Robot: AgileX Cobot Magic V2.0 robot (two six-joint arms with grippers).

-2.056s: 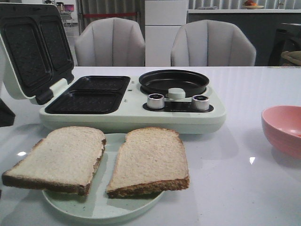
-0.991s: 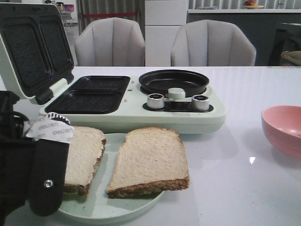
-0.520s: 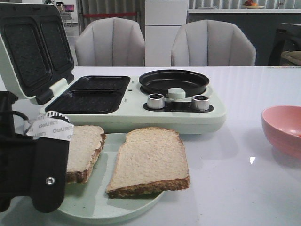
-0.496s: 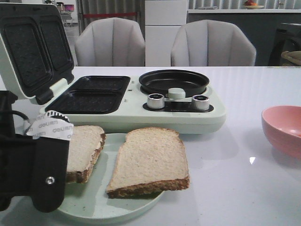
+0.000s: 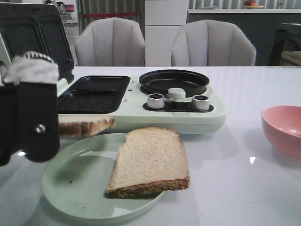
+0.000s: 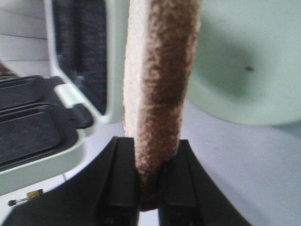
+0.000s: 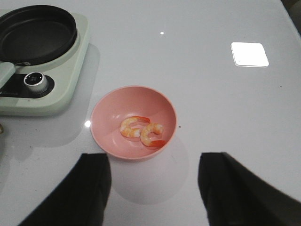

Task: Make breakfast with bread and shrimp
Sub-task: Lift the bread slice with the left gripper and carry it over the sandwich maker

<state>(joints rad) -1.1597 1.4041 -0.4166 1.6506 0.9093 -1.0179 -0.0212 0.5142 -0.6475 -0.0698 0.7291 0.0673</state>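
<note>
Bread (image 6: 155, 94) sits clamped in the left pincer (image 6: 148, 188); only the right wrist view shows shrimp (image 7: 141, 130).

Black end effector (image 5: 28, 117), seemingly white-taped, silver screw.

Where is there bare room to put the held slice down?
Free: both grill wells, empty beside the frying pan; the left half of the plate beside the remaining slice; bare table between plate and pink bowl. The left hand pinches the lifted slice.
</note>
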